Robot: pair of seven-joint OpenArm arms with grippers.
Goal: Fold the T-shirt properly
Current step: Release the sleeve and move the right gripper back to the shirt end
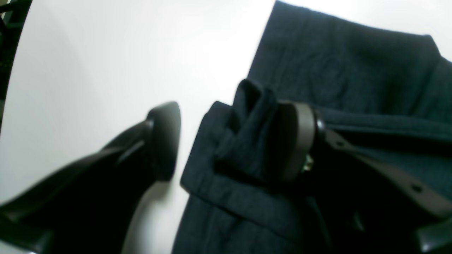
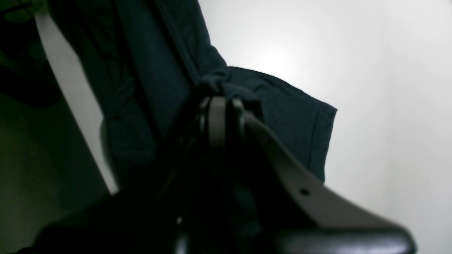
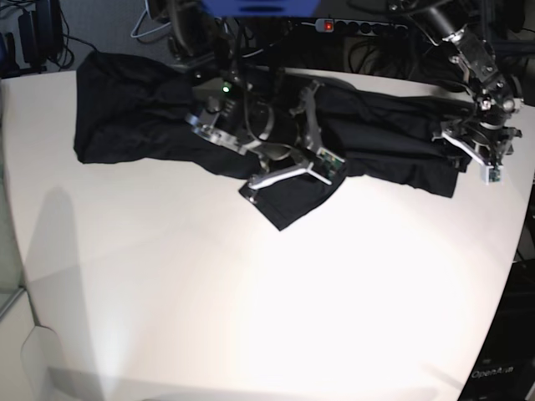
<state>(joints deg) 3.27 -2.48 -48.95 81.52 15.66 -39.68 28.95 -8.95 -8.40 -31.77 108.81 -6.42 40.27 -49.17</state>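
Observation:
The black T-shirt point(image 3: 134, 109) lies in a long wrinkled band across the far side of the white table point(image 3: 251, 317). At its middle my right gripper point(image 3: 255, 181) is shut on a bunched fold point(image 2: 215, 83), and a hemmed flap point(image 2: 300, 120) hangs beside the fingers. My left gripper point(image 3: 470, 152) is at the shirt's right end. In the left wrist view, my left gripper point(image 1: 229, 141) stands open, a raised fold point(image 1: 250, 134) leaning on one finger point(image 1: 298, 141). White table shows between the cloth and the other finger point(image 1: 164, 141).
The table's far edge with cables and a power strip point(image 3: 351, 25) runs behind the shirt. A table edge point(image 2: 70, 106) shows close to the right gripper, with dark floor beyond. The shirt's left end point(image 3: 92, 142) lies near the table's left side.

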